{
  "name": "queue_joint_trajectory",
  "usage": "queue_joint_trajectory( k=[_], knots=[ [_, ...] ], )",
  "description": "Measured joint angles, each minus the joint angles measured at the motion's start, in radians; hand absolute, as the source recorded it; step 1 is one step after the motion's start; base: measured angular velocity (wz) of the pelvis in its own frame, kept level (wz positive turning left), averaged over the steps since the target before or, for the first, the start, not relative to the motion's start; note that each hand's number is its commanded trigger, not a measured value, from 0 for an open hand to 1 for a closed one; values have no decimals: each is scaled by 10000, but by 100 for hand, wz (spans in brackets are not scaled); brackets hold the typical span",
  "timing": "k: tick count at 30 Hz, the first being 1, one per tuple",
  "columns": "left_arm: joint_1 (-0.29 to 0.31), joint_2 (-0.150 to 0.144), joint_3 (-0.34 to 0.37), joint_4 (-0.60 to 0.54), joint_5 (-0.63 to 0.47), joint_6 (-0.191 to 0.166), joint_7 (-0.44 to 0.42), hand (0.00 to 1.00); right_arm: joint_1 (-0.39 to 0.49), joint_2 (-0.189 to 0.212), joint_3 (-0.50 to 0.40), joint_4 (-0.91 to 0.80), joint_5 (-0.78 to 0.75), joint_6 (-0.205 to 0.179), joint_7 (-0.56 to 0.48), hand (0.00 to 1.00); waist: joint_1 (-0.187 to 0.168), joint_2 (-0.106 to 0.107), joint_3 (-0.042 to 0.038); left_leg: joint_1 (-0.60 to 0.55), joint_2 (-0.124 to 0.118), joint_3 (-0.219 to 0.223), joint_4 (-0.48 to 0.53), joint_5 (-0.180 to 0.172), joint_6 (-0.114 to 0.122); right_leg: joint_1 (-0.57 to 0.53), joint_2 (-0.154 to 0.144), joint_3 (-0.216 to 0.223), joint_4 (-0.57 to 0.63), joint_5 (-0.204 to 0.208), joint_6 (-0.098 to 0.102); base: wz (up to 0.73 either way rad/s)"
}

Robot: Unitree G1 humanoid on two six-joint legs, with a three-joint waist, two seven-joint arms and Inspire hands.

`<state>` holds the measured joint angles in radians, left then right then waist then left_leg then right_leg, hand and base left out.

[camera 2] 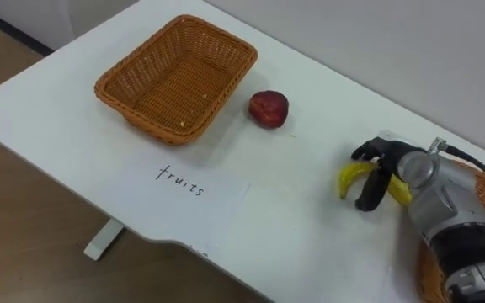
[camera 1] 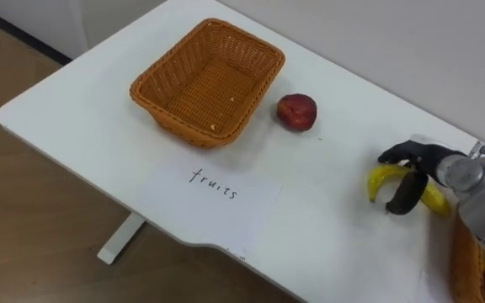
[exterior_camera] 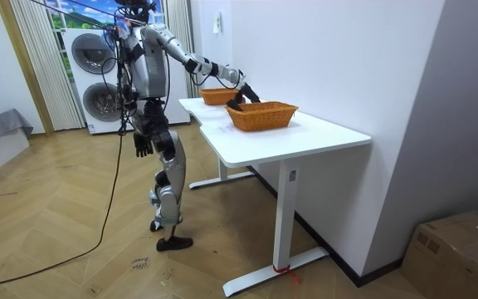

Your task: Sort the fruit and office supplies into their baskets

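A yellow banana (camera 1: 381, 178) lies on the white table (camera 1: 82, 118) at the right. My right hand (camera 1: 432, 164) comes in from the right and sits over it, with the fingers on the far side and the thumb on the near side, still open round the fruit. A red apple (camera 1: 296, 112) rests just right of the empty wicker basket (camera 1: 179, 126) at the back left. In the room view I stand at the table's long side with the right arm stretched over it. My left hand (exterior_camera: 142, 148) hangs by my hip.
A white paper sheet (camera 1: 213, 198) with a handwritten word lies in front of the empty basket. A second wicker basket (camera 1: 466, 269) shows at the right edge, under my right forearm. The table's front edge curves inward near the sheet. A wall runs behind the table.
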<state>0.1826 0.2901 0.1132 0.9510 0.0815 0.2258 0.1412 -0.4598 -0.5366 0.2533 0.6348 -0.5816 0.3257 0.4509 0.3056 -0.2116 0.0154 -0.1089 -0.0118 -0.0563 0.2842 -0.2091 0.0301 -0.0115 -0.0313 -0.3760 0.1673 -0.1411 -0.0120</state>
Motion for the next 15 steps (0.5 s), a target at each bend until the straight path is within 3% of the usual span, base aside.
queue_joint_trajectory(
  k=[10,15],
  knots=[
    [-210,3,22,25,-13,-2,49,0,89,-95,93,199,-111,172,162,100,325,43,39,-1,-1,-1,-64,11,-9,2,-2,13,-1,0,0,0],
    [-373,3,18,151,-56,-13,86,0,92,-95,104,192,26,238,178,100,293,-1,28,16,-1,-5,-138,37,-16,14,6,24,-3,0,0,0]
  ],
)
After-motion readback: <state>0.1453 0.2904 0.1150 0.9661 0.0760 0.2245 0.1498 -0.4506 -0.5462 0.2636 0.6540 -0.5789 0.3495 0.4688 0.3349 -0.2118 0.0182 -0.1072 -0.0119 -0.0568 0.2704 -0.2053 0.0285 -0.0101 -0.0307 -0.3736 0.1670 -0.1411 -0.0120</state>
